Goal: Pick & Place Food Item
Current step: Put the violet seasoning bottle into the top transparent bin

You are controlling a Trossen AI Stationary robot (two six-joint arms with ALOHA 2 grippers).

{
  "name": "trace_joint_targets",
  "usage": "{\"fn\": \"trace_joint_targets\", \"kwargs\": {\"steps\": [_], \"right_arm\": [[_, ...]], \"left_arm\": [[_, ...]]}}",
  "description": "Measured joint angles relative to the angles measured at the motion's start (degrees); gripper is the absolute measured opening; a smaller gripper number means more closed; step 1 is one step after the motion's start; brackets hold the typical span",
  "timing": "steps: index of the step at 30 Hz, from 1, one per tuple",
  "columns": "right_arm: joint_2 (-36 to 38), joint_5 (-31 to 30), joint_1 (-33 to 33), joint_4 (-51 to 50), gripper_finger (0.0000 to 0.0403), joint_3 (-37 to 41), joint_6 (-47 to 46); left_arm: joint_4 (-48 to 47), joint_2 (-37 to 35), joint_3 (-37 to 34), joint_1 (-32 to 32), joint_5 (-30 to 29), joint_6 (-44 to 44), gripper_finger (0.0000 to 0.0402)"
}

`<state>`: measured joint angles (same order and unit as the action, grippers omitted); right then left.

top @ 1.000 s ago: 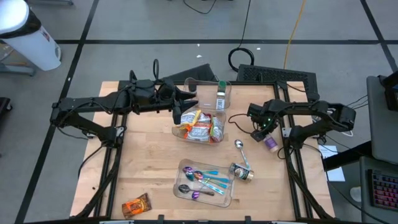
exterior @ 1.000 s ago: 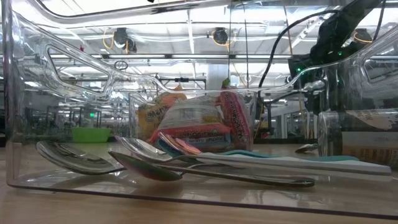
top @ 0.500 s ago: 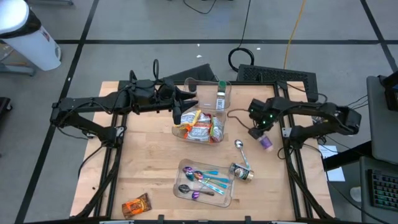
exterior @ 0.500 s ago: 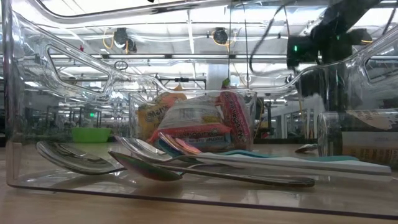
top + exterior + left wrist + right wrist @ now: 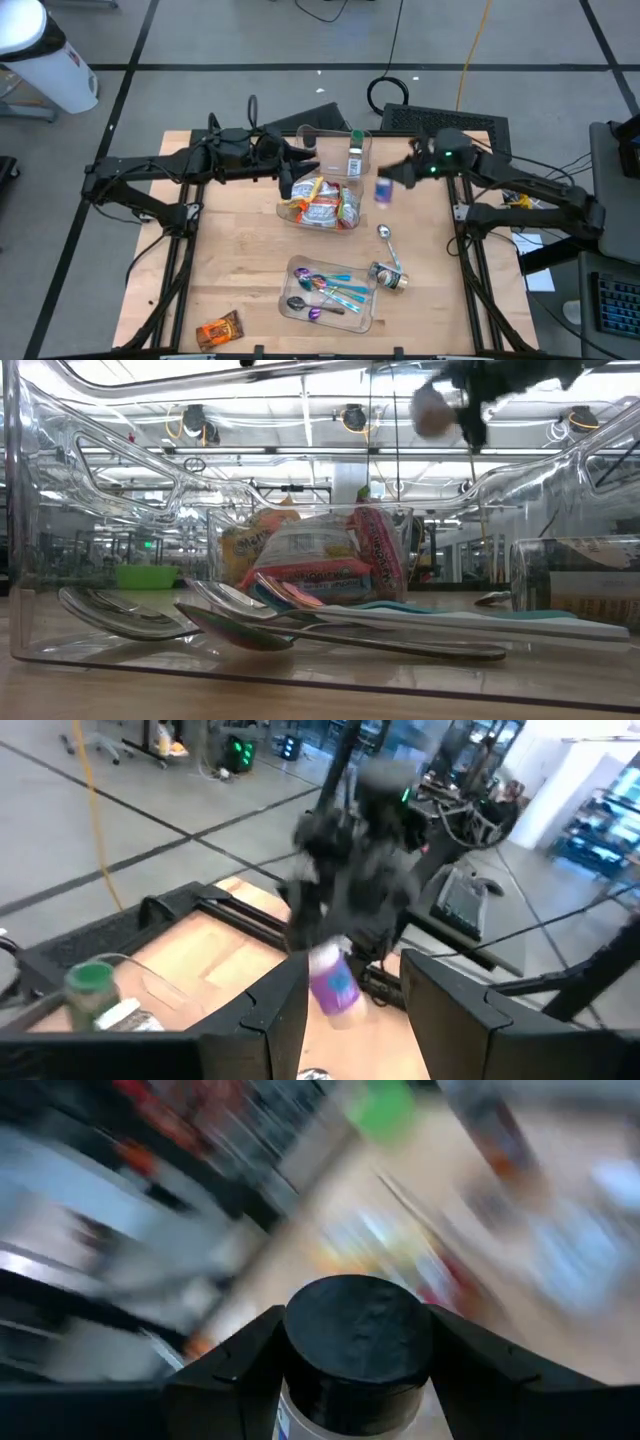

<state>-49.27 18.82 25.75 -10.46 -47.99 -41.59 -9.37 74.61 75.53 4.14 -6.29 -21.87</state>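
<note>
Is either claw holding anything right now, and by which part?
The right claw grips a small purple-labelled bottle just under its black cap, carrying it above the table. The left claw by the snack bin holds nothing visible.

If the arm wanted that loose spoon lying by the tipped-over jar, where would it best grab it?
Probably mid-handle, coming straight down from above. The spoon lies flat on the table, bowl toward the far side, its handle running toward the jar. The handle's middle looks clear on both sides, so fingers could close across its narrow width.
</note>
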Motion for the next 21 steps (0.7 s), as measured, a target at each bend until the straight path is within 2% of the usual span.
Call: {"fn": "trace_joint_targets", "kwargs": {"steps": [3,6,14,21], "right_arm": [[-0.2,-3.8,-1.7,13.3,0.0195,0.0,-0.9],[-1.9,-5.2,-3.4,21.1,0.0195,-0.1,-1.3],[-7.6,-5.2,-8.7,24.8,0.0195,-0.1,-1.2],[-11.5,-5.3,-10.9,34.7,0.0195,0.0,-1.2]], "left_arm": [[1.3,2.6,0.0,0.5,5.1,-2.0,0.0166],[4.2,5.8,0.0,1.2,10.8,-4.5,0.0166],[12.5,13.1,-0.1,3.5,18.6,-10.5,0.0166],[13.4,15.8,0.0,4.3,19.9,-12.7,0.0166]]}}
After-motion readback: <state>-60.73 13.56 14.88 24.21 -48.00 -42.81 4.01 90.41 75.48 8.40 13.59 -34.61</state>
